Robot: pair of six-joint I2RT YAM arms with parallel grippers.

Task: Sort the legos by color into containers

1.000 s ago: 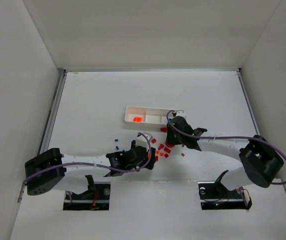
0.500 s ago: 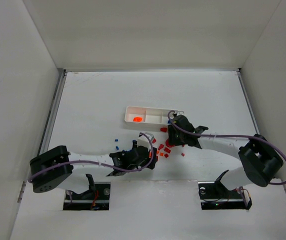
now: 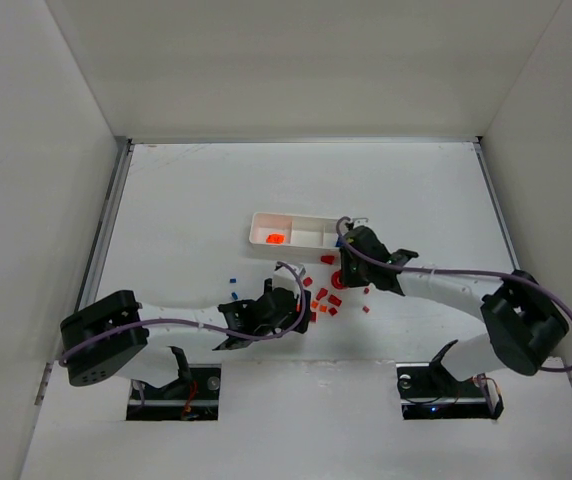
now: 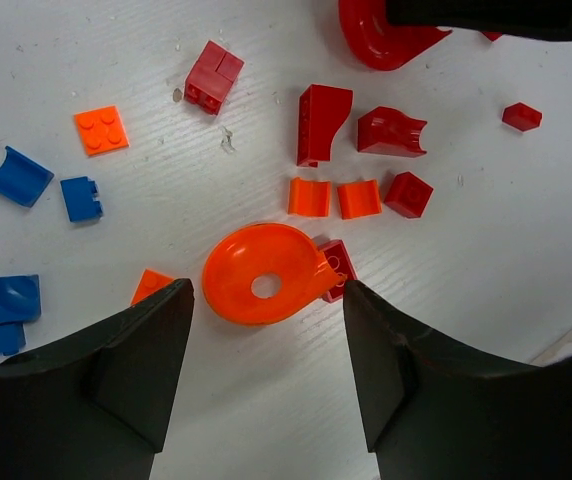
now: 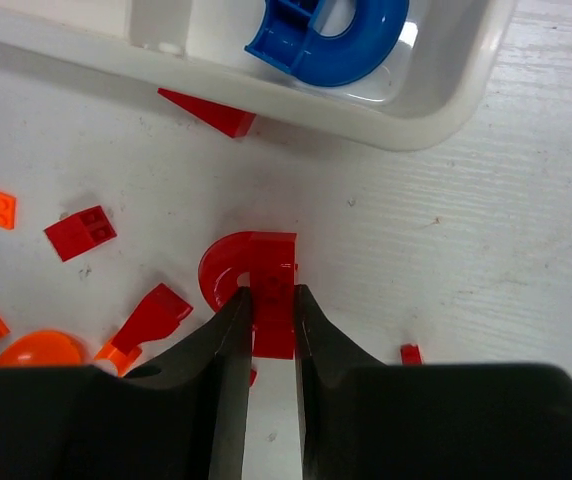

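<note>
My right fingers point(image 5: 221, 345) pinch the red arch point(image 5: 266, 275) to lift it; my left fingers point(image 4: 131, 350) are spread around the orange ring point(image 4: 261, 285).

My end effector point(image 4: 266, 292) stands open above the counter point(image 4: 486, 300), straddling an orange round piece point(image 4: 238, 272). Red legos point(image 4: 324, 122) lie toward one o'clock, blue legos point(image 4: 81, 197) at nine.

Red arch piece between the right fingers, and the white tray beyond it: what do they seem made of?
Red arch piece: likely hard moulded plastic, smooth and slightly glossy, with crisp edges and even colour. White tray: probably thin plastic too, semi-gloss; its rounded rim and corner show soft highlights.
</note>
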